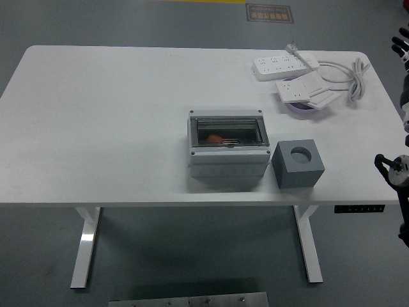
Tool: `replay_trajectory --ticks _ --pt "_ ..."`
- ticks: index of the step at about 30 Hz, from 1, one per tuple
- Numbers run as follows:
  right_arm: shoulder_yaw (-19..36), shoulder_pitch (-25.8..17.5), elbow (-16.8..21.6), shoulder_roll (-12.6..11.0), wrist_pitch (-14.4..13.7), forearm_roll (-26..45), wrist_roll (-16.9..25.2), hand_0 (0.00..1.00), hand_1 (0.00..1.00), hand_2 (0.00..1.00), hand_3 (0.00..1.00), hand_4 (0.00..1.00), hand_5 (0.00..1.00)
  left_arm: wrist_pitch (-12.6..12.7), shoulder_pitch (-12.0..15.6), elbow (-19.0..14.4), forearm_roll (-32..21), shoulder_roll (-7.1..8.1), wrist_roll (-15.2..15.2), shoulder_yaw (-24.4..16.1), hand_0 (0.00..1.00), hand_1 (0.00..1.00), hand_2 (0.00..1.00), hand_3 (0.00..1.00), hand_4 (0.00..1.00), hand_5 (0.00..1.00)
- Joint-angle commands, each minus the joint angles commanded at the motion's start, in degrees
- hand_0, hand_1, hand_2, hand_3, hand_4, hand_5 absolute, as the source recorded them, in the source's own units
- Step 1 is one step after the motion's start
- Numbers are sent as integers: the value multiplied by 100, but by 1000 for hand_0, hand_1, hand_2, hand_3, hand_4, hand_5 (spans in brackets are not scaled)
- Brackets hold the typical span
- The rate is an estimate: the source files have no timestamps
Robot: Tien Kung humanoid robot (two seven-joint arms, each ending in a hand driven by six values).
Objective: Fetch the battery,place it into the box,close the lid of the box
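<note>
grey box (228, 152) with lid shut over orange battery (215, 137) (seen through its window), right hand (403, 48) at frame edge, grip unclear

table (115, 121): plain white top, white legs | box (228, 153): light grey, clear smoky lid | item inside box (215, 138): orange-red | cube block (298, 164): dark grey, paler round hollow on top | power strips (284, 64): white, white cable | dish under strips (301, 107): purple | floor (160, 19): dull grey-blue | right arm (402, 185): black and silver
</note>
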Motion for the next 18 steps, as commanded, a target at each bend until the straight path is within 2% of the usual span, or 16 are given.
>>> replay_trajectory --ticks 13,14,18 --pt "105 -18 258 -33 -113 -241 -10 822 752 754 753 998 889 44 -45 20 -80 -9 -63 55 632 698 573 541 500 2" --pt "112 -19 284 -36 -113 -265 -18 788 716 721 716 998 905 48 -41 21 -76 -4 -63 52 632 698 573 541 500 2" --pt "132 -24 369 -52 -107 -377 -67 788 716 721 716 998 905 67 -20 25 -82 16 -69 54 632 698 573 541 500 2"
